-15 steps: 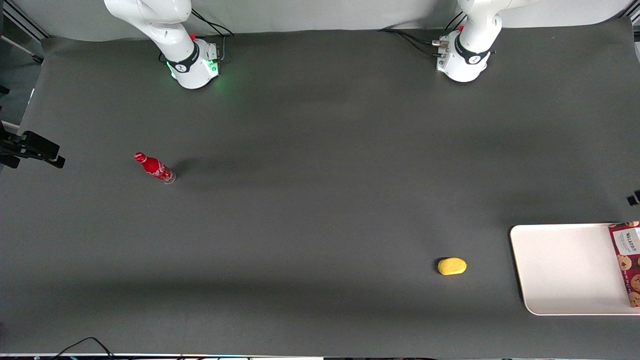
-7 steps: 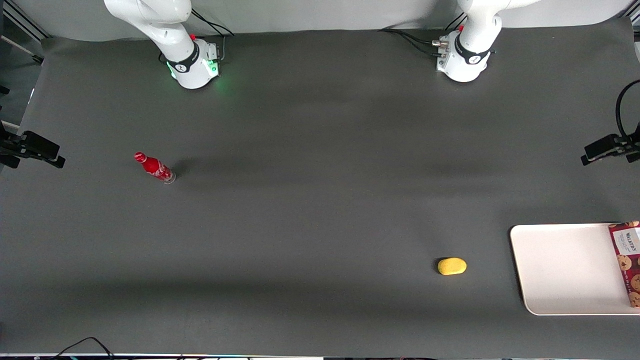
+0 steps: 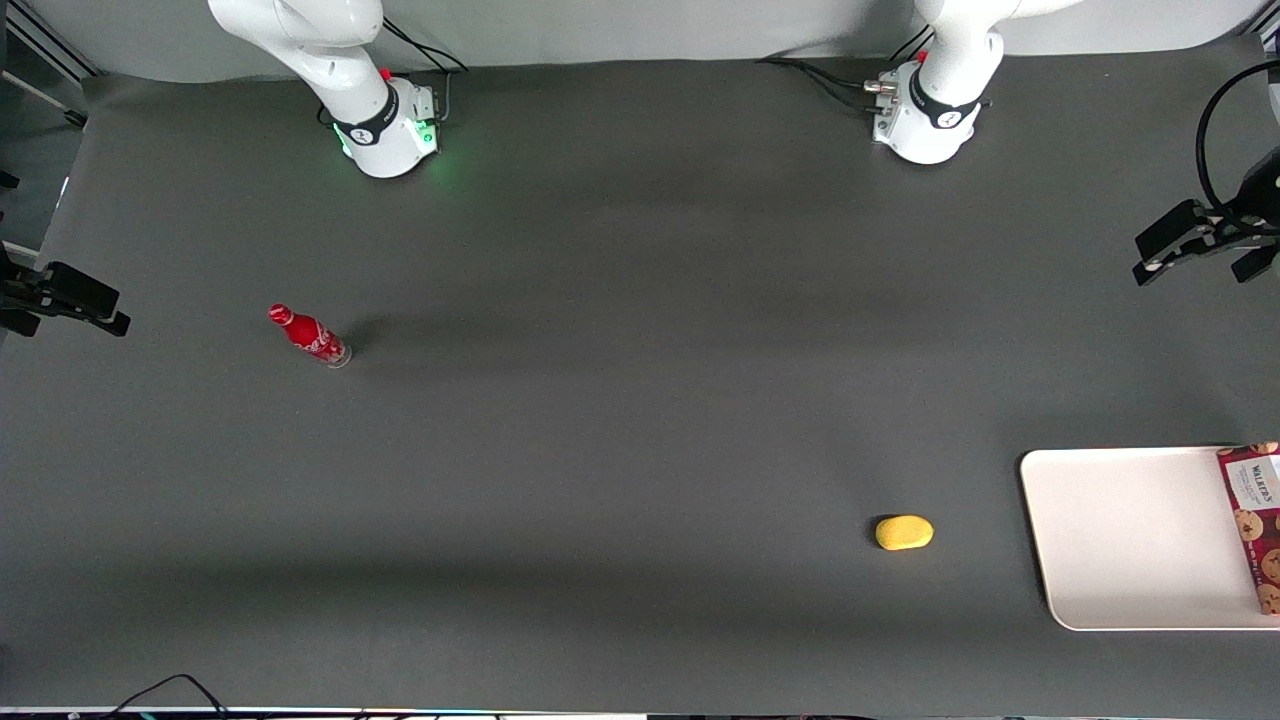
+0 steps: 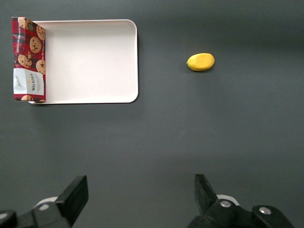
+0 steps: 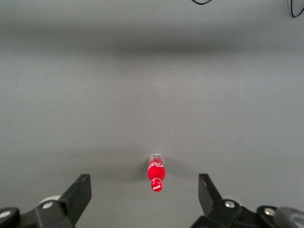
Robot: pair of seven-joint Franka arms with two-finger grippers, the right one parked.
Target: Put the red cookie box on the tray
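Dark grey matte table cover (image 3: 640, 450) is spread under everything. The large flat white rectangular tray (image 3: 1120, 540) is set at the working arm's end of the table, near the front camera. The narrow dark-red tartan cookie box (image 3: 1258, 525), printed with chocolate-chip cookies and a white label, is laid flat along the tray's outermost short end, with the label end farther from the camera. In the wrist view the box (image 4: 28, 59) is seen covering that end rim of the tray (image 4: 90, 61); whether part of it overhangs the rim cannot be told.

The black two-finger gripper of the left arm (image 3: 1195, 262) is held in the air at the working arm's edge of the front view, farther from the camera than the tray and well apart from it. Its fingers (image 4: 76, 190) are spread wide and nothing is held between them.

Change noted: a second ago the gripper was barely in the front view. Since then it has been drawn up and away from the tray, while the box has stayed put. Judgement: the box is released and placed, the task looks done or nearly so, and only the retreat is left.

A small yellow rounded lump (image 3: 904, 532) is left on the cover just beside the tray's inner end. A small red bottle (image 3: 308, 335) is left well apart, toward the parked arm's end.
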